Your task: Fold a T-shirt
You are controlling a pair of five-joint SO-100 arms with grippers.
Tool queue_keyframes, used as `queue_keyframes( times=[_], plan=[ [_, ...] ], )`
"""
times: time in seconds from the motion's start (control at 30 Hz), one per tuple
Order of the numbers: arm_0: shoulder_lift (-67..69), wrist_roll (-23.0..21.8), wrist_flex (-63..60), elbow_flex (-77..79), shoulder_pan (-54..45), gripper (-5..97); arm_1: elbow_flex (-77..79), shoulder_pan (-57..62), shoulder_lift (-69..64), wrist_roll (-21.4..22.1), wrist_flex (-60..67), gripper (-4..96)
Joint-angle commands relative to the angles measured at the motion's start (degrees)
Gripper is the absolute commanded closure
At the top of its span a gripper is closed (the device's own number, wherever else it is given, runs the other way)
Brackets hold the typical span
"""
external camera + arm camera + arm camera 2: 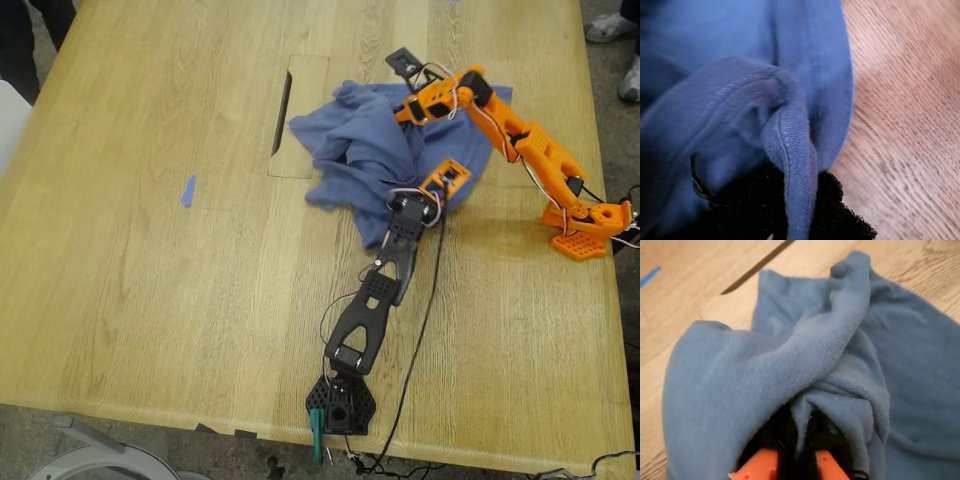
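A slate-blue cotton T-shirt [375, 155] lies crumpled in a bunched heap on the pale wooden plank table [150, 300], in the upper middle of the exterior view, just to the right of a dark rectangular slot [282, 112] cut in the tabletop. My first gripper [790, 210], black, shows at the lower edge of the first wrist view with a ribbed hem of the blue cloth draped over it and running down between its dark parts; the jaws appear closed on that fold, though the cloth hides most of them. My second gripper [800, 450], orange with black inner faces, sits at the lower middle of the second wrist view, its jaws drawn nearly together on a thick ridge of the shirt that rises from them toward the upper right of that frame. In the exterior view the black arm [375, 300] reaches up from the lower middle to the near edge of the heap, and the orange arm [530, 150] comes in from the right to the heap's upper right. A small strip of blue tape [188, 190] lies on the table at the left, well apart from the shirt.
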Motion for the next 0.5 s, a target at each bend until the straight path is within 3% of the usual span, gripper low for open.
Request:
queue_keyframes(
  times=[0.0, 0.47],
  plan=[
    [18.46, -0.79, 2.72, -1.76, -4.39, 91, -1.05, 0.26, 8.26, -0.79, 0.79, 91.4],
    [37.44, -0.7, 10.02, -1.93, -9.49, 92, -1.05, -1.76, 18.46, -1.93, 1.23, 91.3]
  ],
)
